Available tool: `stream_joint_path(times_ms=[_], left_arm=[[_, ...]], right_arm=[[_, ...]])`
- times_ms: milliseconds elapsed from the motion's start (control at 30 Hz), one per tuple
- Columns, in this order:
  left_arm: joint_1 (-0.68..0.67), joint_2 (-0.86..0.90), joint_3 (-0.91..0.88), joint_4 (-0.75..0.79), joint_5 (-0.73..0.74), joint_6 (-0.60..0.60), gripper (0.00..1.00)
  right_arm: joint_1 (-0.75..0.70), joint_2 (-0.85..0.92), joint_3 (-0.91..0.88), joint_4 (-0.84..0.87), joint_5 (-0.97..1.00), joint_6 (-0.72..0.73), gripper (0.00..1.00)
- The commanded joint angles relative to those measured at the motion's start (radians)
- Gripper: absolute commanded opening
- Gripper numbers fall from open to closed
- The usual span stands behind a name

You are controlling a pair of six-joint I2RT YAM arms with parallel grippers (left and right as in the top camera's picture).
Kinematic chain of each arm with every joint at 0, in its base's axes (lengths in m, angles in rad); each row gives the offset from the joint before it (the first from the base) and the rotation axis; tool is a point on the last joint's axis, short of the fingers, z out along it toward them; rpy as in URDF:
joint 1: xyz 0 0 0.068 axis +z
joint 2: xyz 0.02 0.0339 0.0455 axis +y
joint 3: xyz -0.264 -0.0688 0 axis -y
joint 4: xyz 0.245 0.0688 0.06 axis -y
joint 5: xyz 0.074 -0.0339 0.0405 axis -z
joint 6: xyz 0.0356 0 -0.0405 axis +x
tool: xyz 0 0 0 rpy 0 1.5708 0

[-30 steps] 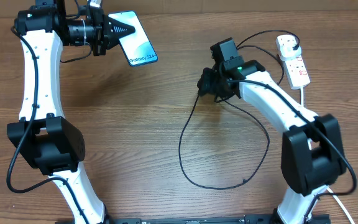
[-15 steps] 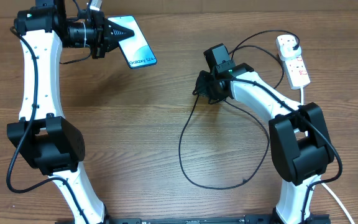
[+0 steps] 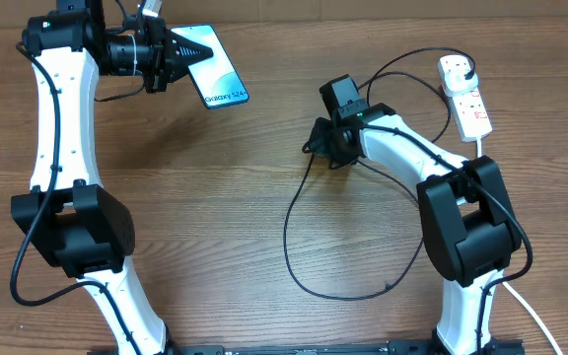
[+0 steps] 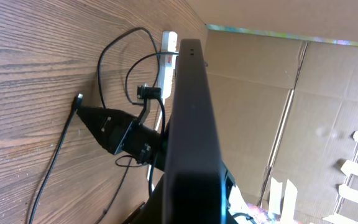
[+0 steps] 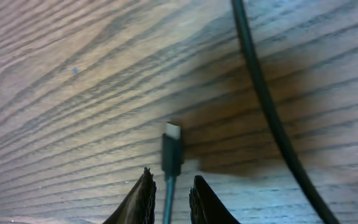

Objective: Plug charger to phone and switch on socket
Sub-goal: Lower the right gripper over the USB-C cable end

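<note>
The charger (image 3: 286, 229) lies in a wide loop on the table (image 3: 215, 197), right of centre; its connector tip (image 5: 173, 132) points away from the right end effector (image 5: 170, 180), whose fingers stand narrowly apart with the cable running between them; whether they pinch it lower down cannot be told, since bare wood shows on both sides of the cable. The phone (image 3: 223, 69) is at the far left, screen up in the overhead view, gripped at one edge by the left end effector (image 3: 200, 49) and well apart from the connector. The socket (image 3: 469, 99) sits at the far right, the black cable running to its far end and its white cord (image 3: 482, 148) trailing toward the near side.

The likely troubles: a thin cable held just behind the tip may twist or slide, so the connector meets the phone at an angle and skates off; the port is not visible, so alignment is uncertain; the phone, clamped by one edge only, may pivot under a push; the loop may snag the right arm, and a taut cable could drag the light socket.

The table is brown wood grain, matt and bare around the things; beyond its far edge stand cardboard boxes (image 4: 303, 124).
</note>
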Motion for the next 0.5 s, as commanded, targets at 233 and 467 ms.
stream_joint_path(times_ms=[233, 467], left_arm=[[-0.006, -0.006, 0.014, -0.004, 0.024, 0.018, 0.04], [-0.006, -0.006, 0.014, -0.006, 0.025, 0.018, 0.04]], right_arm=[[0.022, 0.014, -0.023, 0.043, 0.058, 0.026, 0.18], [0.022, 0.051, -0.023, 0.042, 0.045, 0.026, 0.18]])
